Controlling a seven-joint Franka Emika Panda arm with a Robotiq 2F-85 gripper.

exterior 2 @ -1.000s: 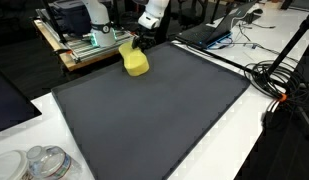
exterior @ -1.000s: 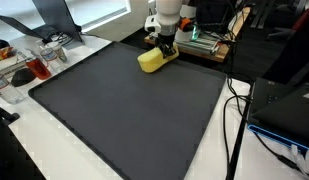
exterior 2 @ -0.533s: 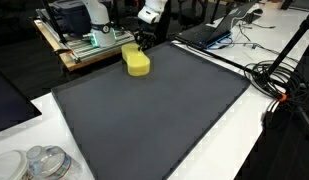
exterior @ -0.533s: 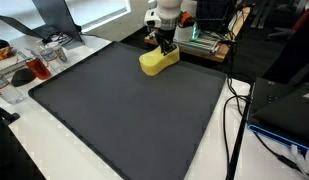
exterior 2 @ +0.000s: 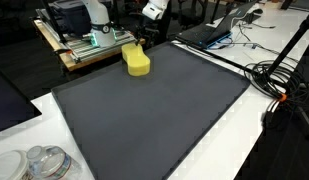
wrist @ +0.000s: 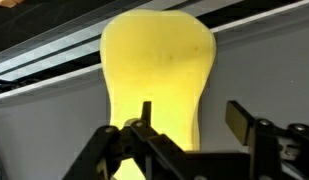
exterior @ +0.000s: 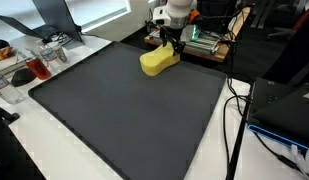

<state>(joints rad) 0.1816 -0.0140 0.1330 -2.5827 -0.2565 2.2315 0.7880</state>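
A yellow, sponge-like block point(exterior: 159, 60) lies flat on the far edge of the dark grey mat point(exterior: 134, 115); in an exterior view it shows as the same yellow block point(exterior 2: 137, 62) on the mat point(exterior 2: 154, 110). My gripper point(exterior: 175, 42) hangs just above the block's far end, open and holding nothing. In the wrist view the block point(wrist: 157, 70) fills the middle. My gripper point(wrist: 194, 120) stands over its far end. One finger point(wrist: 146, 115) is over the yellow surface, the other point(wrist: 241, 120) over bare mat.
Clear containers and a red can crowd the white table beside the mat. Black cables point(exterior: 234, 110) run along its opposite side, and a shelf with green-lit gear point(exterior 2: 92, 42) stands behind it. A laptop point(exterior 2: 209, 30), more cables point(exterior 2: 279, 75) and plastic containers point(exterior 2: 39, 160) surround the mat.
The jaws have gone from shut on the yellow block to open. The block has settled flat on the mat, and the gripper has lifted slightly off it.
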